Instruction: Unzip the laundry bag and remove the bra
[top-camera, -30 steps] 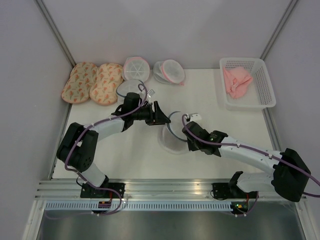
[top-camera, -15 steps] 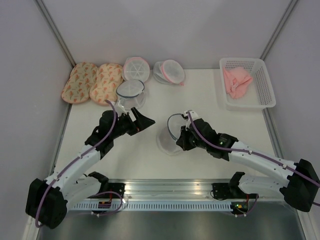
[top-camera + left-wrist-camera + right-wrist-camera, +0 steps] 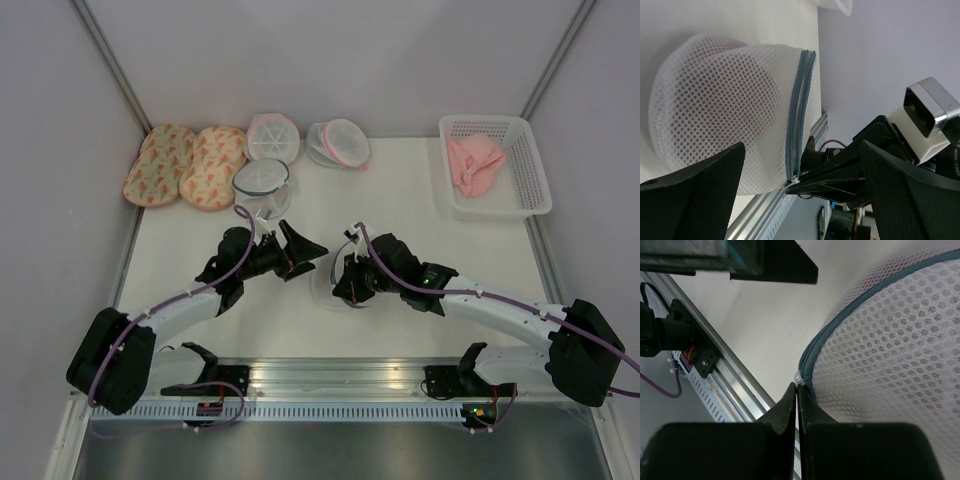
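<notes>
The laundry bag (image 3: 725, 115), white mesh with a blue-grey zipper rim (image 3: 799, 110), stands upright on the table between the two arms; in the top view (image 3: 322, 282) the right arm covers most of it. My right gripper (image 3: 798, 388) is shut on the small white zipper pull (image 3: 799, 377) at the bag's near edge, also seen in the left wrist view (image 3: 793, 180). My left gripper (image 3: 303, 252) is open and empty, its fingers spread just left of the bag, facing the zipper. The bra is hidden.
A second blue-grey-rimmed mesh bag (image 3: 262, 180) sits behind the left gripper. Two pink-rimmed mesh bags (image 3: 273, 137) and two peach patterned pads (image 3: 185, 165) lie along the back. A white basket (image 3: 530, 170) with pale pink cloth (image 3: 473, 163) stands at the back right.
The left arm pulled back towards its base, then its open gripper came forward to the bag again. The right gripper shifted left and nearer with the bag's rim.
</notes>
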`<state>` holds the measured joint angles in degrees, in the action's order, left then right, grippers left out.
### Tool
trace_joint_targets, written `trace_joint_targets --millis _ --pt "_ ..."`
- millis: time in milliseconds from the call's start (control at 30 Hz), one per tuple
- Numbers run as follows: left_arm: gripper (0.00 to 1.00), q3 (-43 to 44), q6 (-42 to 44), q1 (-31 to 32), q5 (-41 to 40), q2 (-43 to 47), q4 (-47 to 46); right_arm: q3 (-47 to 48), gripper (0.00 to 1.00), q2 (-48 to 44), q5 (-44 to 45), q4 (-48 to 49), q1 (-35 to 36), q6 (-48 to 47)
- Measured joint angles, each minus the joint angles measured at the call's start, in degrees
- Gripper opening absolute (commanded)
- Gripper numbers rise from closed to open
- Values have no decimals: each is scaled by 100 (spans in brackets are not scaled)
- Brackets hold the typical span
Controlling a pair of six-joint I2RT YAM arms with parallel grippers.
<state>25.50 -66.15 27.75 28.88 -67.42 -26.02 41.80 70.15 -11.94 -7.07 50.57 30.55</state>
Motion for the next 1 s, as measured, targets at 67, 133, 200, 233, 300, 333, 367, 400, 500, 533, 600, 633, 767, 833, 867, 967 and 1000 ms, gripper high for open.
trace_joint_targets --millis 67,133,200,233,300,333,367,400,500,533,600,633,767,833,867,967,1000 --pt "97 201 28 114 184 -409 -76 2 0 -2 -26 17 2 -17" --pt "96 557 173 254 334 -807 -24 0 0 -13 -28 17 2 -39" --pt "88 907 382 389 452 -1095 70 0 0 -44 -28 15 2 -52" --pt "78 1040 483 448 487 -1189 98 0 0 -63 -28 15 0 -61" --pt "61 1196 636 529 573 -1298 116 0 1 -101 -26 17 0 -74" --pt "41 1246 723 566 625 -1335 133 0 1 -109 -26 17 0 -81" --pt "33 1287 796 588 669 -1366 177 0 0 -114 -28 17 0 -83" --pt "25 1333 914 614 719 -1405 254 2 0 -114 -26 17 0 -83" --pt "2 1467 1196 640 737 -1478 564 2 1 -114 -26 9 0 -87" --pt "2 1486 1287 640 730 -1478 673 0 1 -114 -24 2 0 -87" --pt "2 1497 1405 638 693 -1478 800 0 0 -118 -26 -35 2 -92" --pt "2 1497 1445 634 651 -1475 876 0 1 -120 -26 -57 2 -92" --pt "2 1451 1484 531 426 -1445 1060 0 0 -122 -31 -111 2 -116" --pt "2 1379 1482 428 358 -1397 1121 0 0 -122 -55 -118 -20 -146" --pt "2 1349 1482 380 308 -1373 1158 -4 0 -120 -81 -127 -26 -164" --pt "2 1314 1480 236 157 -1327 1266 -68 0 -120 -210 -164 -26 -205" --pt "2 1298 1480 208 118 -1320 1272 -111 1 -120 -245 -177 -24 -212"
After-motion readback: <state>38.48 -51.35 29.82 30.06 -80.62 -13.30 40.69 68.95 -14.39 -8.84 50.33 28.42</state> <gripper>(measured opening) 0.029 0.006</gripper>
